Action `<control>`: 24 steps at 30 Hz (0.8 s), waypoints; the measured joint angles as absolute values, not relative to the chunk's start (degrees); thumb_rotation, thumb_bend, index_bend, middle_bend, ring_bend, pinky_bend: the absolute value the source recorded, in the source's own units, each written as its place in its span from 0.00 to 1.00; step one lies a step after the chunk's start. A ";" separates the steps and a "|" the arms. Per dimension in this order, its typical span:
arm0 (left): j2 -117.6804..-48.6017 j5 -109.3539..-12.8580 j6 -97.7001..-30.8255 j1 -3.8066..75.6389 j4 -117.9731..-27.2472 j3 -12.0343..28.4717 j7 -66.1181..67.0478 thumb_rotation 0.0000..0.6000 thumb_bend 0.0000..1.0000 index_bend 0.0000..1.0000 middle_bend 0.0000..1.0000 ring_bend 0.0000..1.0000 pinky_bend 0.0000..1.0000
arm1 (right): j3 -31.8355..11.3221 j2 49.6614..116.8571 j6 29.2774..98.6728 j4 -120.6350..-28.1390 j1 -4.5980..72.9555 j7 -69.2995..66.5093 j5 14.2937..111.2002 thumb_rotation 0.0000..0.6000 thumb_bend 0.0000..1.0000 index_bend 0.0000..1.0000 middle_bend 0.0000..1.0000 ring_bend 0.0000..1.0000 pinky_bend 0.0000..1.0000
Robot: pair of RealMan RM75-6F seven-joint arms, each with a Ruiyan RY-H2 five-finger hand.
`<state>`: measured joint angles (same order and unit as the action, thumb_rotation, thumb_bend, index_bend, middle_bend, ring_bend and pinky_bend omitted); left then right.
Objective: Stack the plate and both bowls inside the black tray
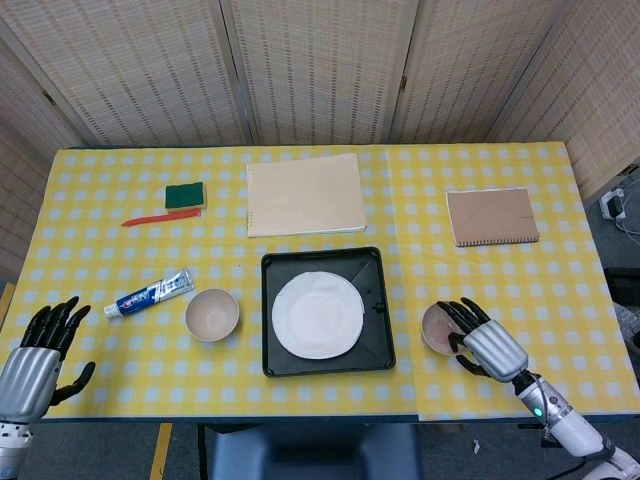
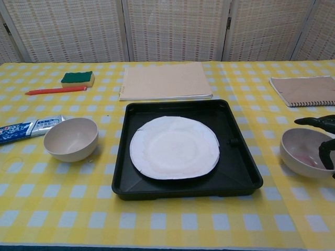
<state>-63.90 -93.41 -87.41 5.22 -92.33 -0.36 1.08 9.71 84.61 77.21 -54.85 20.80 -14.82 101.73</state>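
Observation:
The black tray (image 1: pixel 377 300) lies at the table's middle front with the white plate (image 1: pixel 318 315) flat inside it. A beige bowl (image 1: pixel 212 314) stands upright just left of the tray. Right of the tray is a pinkish bowl (image 1: pixel 436 326). My right hand (image 1: pixel 485 348) grips its right rim, with fingers over the edge and into the bowl. The chest view shows the same bowl (image 2: pixel 301 151) with dark fingers (image 2: pixel 315 122) at its far rim. My left hand (image 1: pixel 40 350) hovers open at the front left corner, away from everything.
A toothpaste tube (image 1: pixel 150 293) lies left of the beige bowl. Behind it are a green sponge (image 1: pixel 185 194) and a red pen (image 1: pixel 160 217). A tan pad (image 1: pixel 305 194) sits behind the tray, and a brown notebook (image 1: pixel 491 216) lies at the back right.

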 measured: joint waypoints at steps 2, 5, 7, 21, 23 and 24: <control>-63.97 -93.63 -87.56 5.26 -92.11 -0.35 0.96 1.00 0.41 0.00 0.00 0.00 0.00 | 9.56 84.87 77.65 -54.35 20.81 -14.92 101.87 1.00 0.45 0.63 0.01 0.00 0.00; -64.16 -93.86 -87.94 5.26 -91.72 -0.30 0.84 1.00 0.41 0.00 0.00 0.00 0.00 | 9.39 85.21 78.00 -53.74 20.81 -15.37 101.96 1.00 0.46 0.66 0.03 0.00 0.00; -64.29 -94.01 -88.20 5.24 -91.49 -0.27 0.73 1.00 0.41 0.00 0.00 0.00 0.00 | 9.32 85.35 78.09 -53.42 20.81 -15.56 101.97 1.00 0.46 0.67 0.03 0.00 0.00; -64.63 -93.75 -87.55 5.50 -91.60 -0.40 1.14 1.00 0.42 0.00 0.00 0.00 0.00 | 7.27 82.31 80.46 -60.27 23.93 -12.80 103.99 1.00 0.46 0.67 0.03 0.00 0.00; -64.57 -93.58 -87.43 5.52 -91.68 -0.39 1.13 1.00 0.42 0.00 0.00 0.00 0.00 | 6.71 81.42 79.44 -63.10 25.47 -11.25 104.43 1.00 0.46 0.67 0.03 0.00 0.00; -64.52 -93.43 -87.32 5.54 -91.73 -0.38 1.08 1.00 0.42 0.00 0.00 0.00 0.00 | 6.46 81.08 78.72 -64.40 26.25 -10.55 104.58 1.00 0.46 0.67 0.03 0.00 0.00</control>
